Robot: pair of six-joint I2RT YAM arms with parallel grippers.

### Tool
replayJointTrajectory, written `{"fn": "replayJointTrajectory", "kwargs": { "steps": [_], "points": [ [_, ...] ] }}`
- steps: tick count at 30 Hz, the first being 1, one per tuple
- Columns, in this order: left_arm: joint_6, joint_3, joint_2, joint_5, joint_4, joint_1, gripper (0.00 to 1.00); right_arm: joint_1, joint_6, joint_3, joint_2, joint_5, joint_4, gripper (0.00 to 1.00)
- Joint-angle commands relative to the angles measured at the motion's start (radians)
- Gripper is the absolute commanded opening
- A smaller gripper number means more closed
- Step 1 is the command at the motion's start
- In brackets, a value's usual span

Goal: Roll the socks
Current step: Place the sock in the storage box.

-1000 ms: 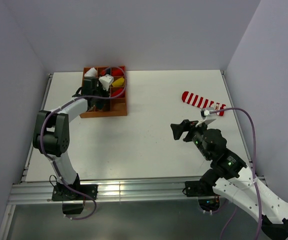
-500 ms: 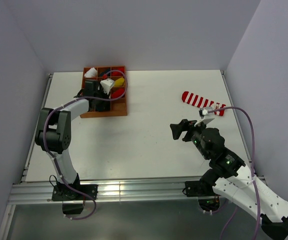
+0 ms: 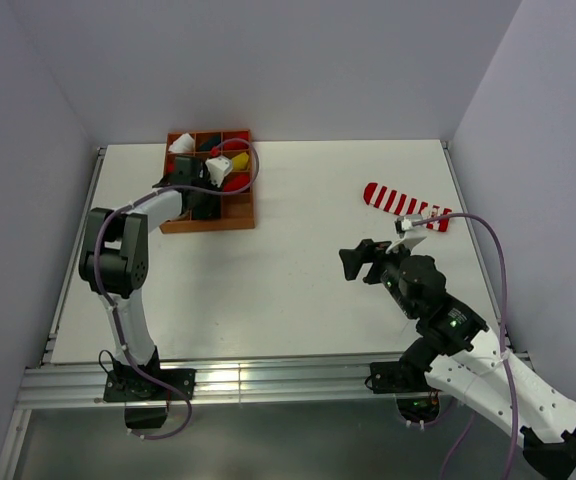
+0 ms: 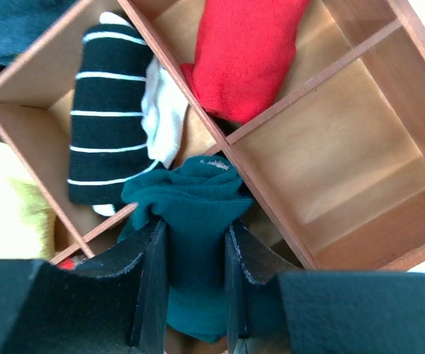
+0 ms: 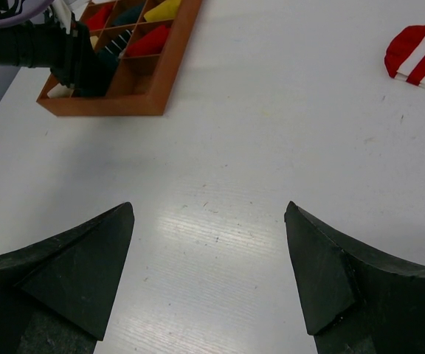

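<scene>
The white table [image 3: 298,250] fills the overhead view, and the wooden divided tray [image 3: 208,222] sits at its far left corner. From above, the left gripper [image 3: 200,192] shows only as a dark mass over the tray's middle, and what it grips is hard to make out. Its wrist camera settles this: the left gripper [image 4: 192,236] has its fingers pinched on the dark green sock [image 4: 198,195], which is bunched up and hangs over a tray divider [image 4: 323,74]. Only that close view separates the bundles around it. A black bundle with white stripes [image 4: 105,140] lies just beside the sock with a white bundle [image 4: 161,110] touching it, a red bundle [image 4: 246,55] is in the next compartment, and a yellow-green bundle [image 4: 6,199] is cut off at the frame edge. The red-and-white striped sock [image 3: 405,205] lies flat well to the right of the tray. The right wrist view catches only its red toe end [image 5: 419,55]. The right gripper [image 5: 209,214] hovers over bare table between the tray and that sock, jaws spread wide and holding nothing. The lower end of the green sock shows between the left fingers [image 4: 153,287].
</scene>
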Motion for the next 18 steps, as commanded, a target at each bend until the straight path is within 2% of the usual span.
{"fn": "replayJointTrajectory", "kwargs": {
  "steps": [1, 4, 12, 18],
  "points": [
    [0.029, 0.019, 0.067, 0.004, -0.096, -0.002, 0.0, -0.006, -0.011, 0.004, 0.009, 0.018, 0.029, 0.9],
    [0.03, 0.052, 0.097, -0.037, -0.174, -0.012, 0.0, -0.006, -0.013, 0.003, 0.013, 0.016, 0.027, 0.9],
    [-0.025, 0.056, 0.093, -0.052, -0.213, -0.02, 0.0, -0.006, -0.017, 0.003, 0.026, 0.005, 0.038, 0.89],
    [-0.072, 0.13, 0.186, -0.06, -0.293, -0.017, 0.0, -0.006, -0.019, -0.002, 0.018, 0.004, 0.036, 0.89]
  ]
}}
